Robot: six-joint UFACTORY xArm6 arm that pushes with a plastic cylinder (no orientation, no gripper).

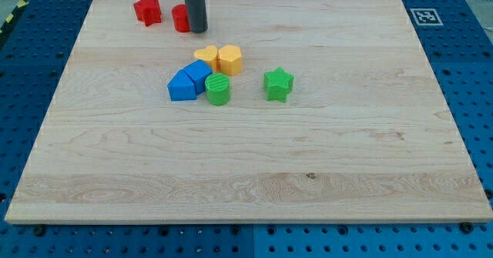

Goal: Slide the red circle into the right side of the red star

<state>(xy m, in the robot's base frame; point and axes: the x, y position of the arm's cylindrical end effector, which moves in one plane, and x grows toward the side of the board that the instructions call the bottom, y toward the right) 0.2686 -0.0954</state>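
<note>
The red star [147, 10] lies near the top left of the wooden board [246, 165]. The red circle [180, 18] sits a short gap to the star's right, apart from it. My tip [198, 31] stands right against the red circle's right side, with the dark rod rising out of the view's top and hiding part of the circle's right edge.
A cluster sits in the upper middle: a yellow heart [206, 55], a yellow hexagon [230, 59], two blue blocks [189, 81], and a green cylinder [218, 90]. A green star [278, 84] lies just right of them. A marker tag [426, 16] sits off the board's top right corner.
</note>
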